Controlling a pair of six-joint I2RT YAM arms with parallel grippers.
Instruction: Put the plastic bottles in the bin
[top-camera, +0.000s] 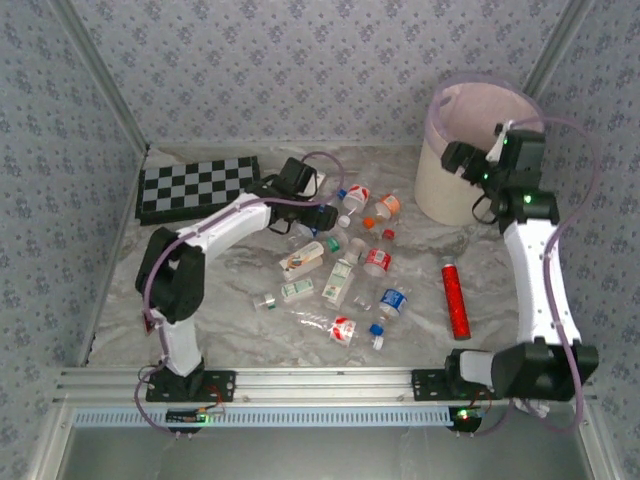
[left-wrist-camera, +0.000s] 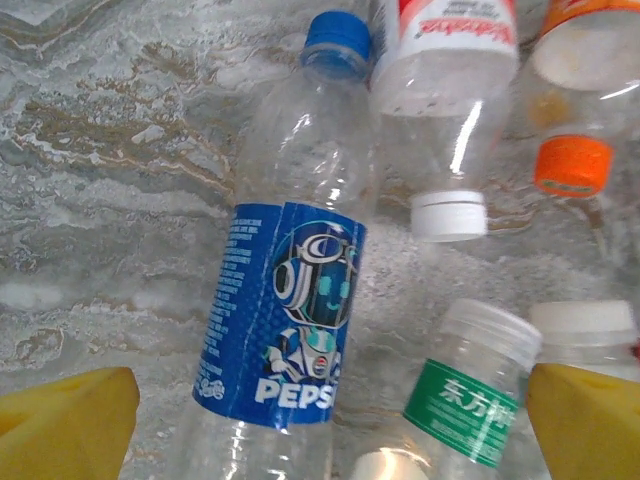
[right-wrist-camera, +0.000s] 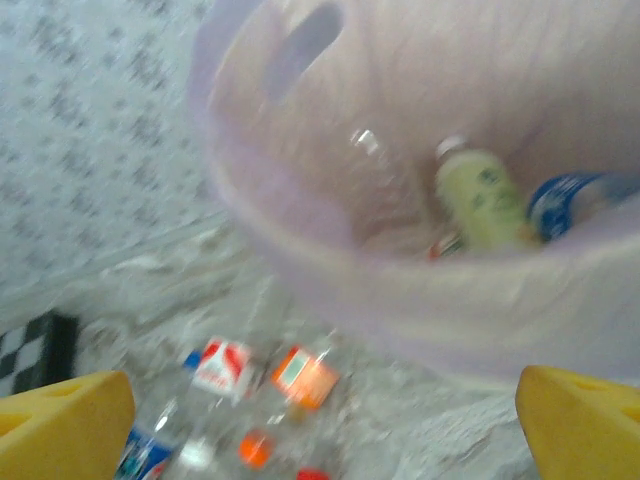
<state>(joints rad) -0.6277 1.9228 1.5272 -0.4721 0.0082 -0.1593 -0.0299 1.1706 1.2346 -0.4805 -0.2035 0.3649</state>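
Observation:
Several plastic bottles (top-camera: 340, 283) lie scattered on the marble table between the arms. My left gripper (top-camera: 325, 215) hangs open over the far part of the pile. In the left wrist view its yellow fingertips (left-wrist-camera: 70, 425) straddle a clear blue-labelled Pepsi bottle (left-wrist-camera: 290, 300) and a green-labelled bottle (left-wrist-camera: 470, 400), touching neither. The bin (top-camera: 440, 190), cream with a pink liner, stands at the far right. My right gripper (top-camera: 462, 160) is open and empty beside its rim. The blurred right wrist view looks into the bin (right-wrist-camera: 400, 280), where a pale green bottle (right-wrist-camera: 480, 200) and a blue-labelled one (right-wrist-camera: 570, 200) lie.
A slim red cylinder (top-camera: 457, 300) lies on the table right of the bottles, near the right arm. A black-and-white checkerboard (top-camera: 195, 187) lies at the far left. Patterned walls close in the table on three sides.

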